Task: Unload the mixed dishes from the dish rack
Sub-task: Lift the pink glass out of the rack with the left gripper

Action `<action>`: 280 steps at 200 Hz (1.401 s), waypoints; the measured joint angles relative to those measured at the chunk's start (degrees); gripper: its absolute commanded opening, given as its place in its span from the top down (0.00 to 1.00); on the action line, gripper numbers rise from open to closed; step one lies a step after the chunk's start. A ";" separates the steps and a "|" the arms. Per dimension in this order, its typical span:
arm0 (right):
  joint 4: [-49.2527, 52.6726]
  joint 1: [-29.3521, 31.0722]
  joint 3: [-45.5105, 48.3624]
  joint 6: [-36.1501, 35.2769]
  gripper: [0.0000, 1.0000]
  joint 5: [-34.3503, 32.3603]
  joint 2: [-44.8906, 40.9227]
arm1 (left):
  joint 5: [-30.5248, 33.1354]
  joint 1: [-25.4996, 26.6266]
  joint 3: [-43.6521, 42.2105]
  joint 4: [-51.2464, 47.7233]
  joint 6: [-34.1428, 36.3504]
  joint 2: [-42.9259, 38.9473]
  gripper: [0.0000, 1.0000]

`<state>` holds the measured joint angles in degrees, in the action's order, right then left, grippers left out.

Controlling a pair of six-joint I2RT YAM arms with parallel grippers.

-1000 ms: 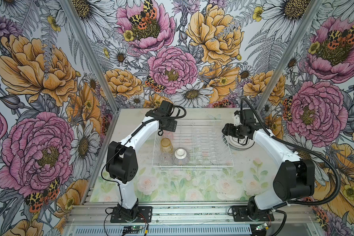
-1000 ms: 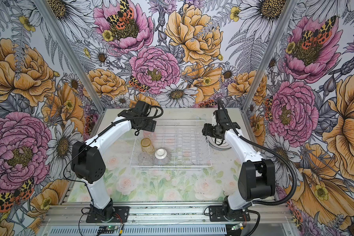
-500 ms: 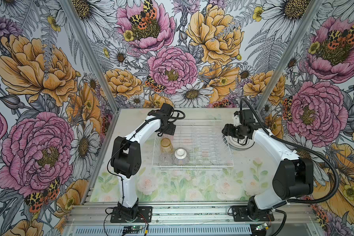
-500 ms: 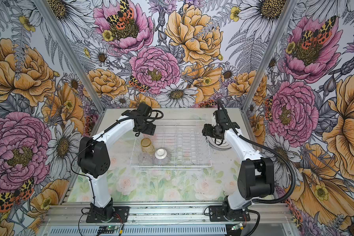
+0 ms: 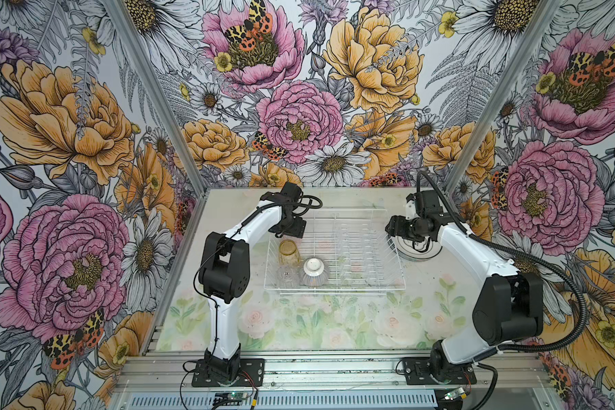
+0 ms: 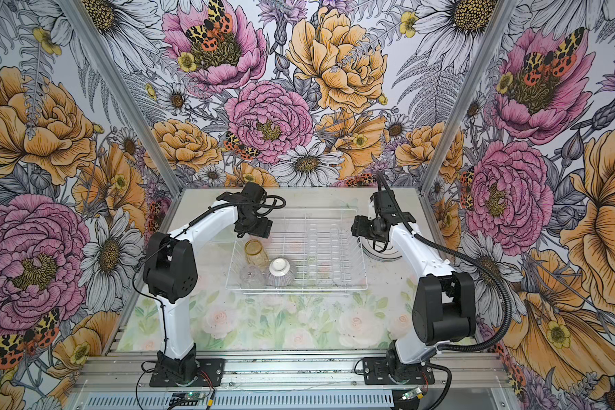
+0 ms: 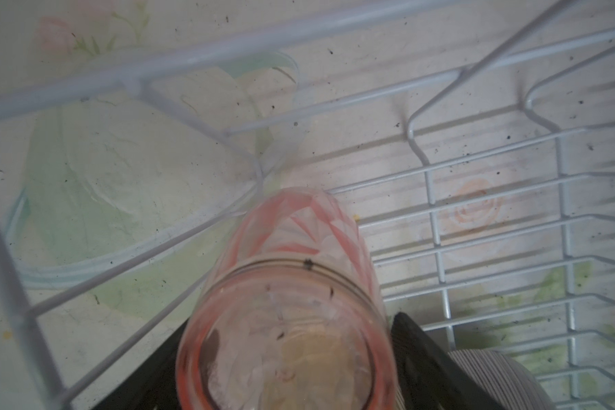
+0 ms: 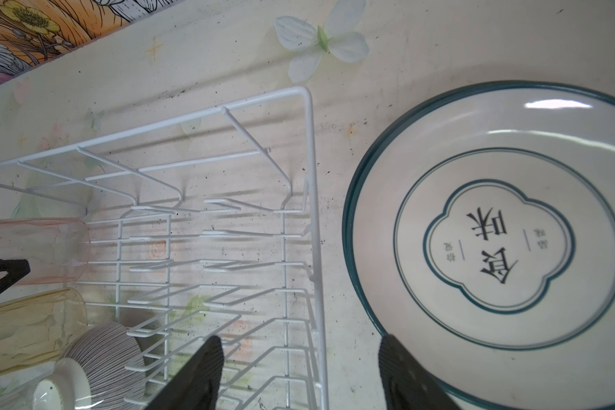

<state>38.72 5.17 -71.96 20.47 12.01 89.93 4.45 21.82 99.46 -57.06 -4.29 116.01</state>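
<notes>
White wire dish rack point(image 5: 355, 255): a rectangular basket of thin coated wire with rows of upright prongs, set at the middle of the table.
Pink tumbler point(image 7: 292, 269): faceted translucent glass, placed at the rack's 10 o'clock corner; it is hidden under the wrist in both top views.
Left gripper point(image 7: 284, 358): its black fingers are pressed against both sides of the pink tumbler near the rim, so the glass is gripped.
Amber tumbler point(image 5: 288, 251): smooth tinted glass, stood inside the rack at 9 o'clock.
Clear tumbler point(image 5: 287, 276): patterned colourless glass, seen inside the rack at 8 o'clock.
Ribbed bowl point(image 5: 314, 272): grey-purple and finely ribbed, turned upside down with its white foot up, at 7 o'clock just beside the clear tumbler.
Plates point(image 8: 494, 220): round, glossy white, dark-rimmed, printed with characters in a lobed frame; they are stacked flat on the table off the rack's 3 o'clock side.
Right gripper point(image 8: 304, 372): its ribbed fingers are spread with nothing between them, above the rack's 3 o'clock edge and the plates' rim.
Table point(image 5: 299, 319): a pale matt floral print, speckled with dark crumbs.
Walls point(image 5: 299, 117): covered on three sides with bold peonies, daisies and moths, joined by metal posts.
</notes>
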 measured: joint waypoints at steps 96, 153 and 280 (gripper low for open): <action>-0.37 -0.17 0.07 0.00 0.28 0.02 0.96 | -0.79 -0.33 3.74 -1.18 0.96 2.89 0.33; -0.39 -0.28 0.07 -0.02 0.28 0.02 0.96 | -2.40 -0.96 3.80 -1.22 1.92 2.89 0.53; -0.79 -0.39 -2.60 0.00 0.29 0.31 3.54 | -3.26 0.48 4.39 -2.19 2.34 2.84 0.57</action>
<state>37.93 4.78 -74.56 20.47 12.32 93.47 1.19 22.31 103.85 -59.24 -1.96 118.85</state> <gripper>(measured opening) 0.715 0.737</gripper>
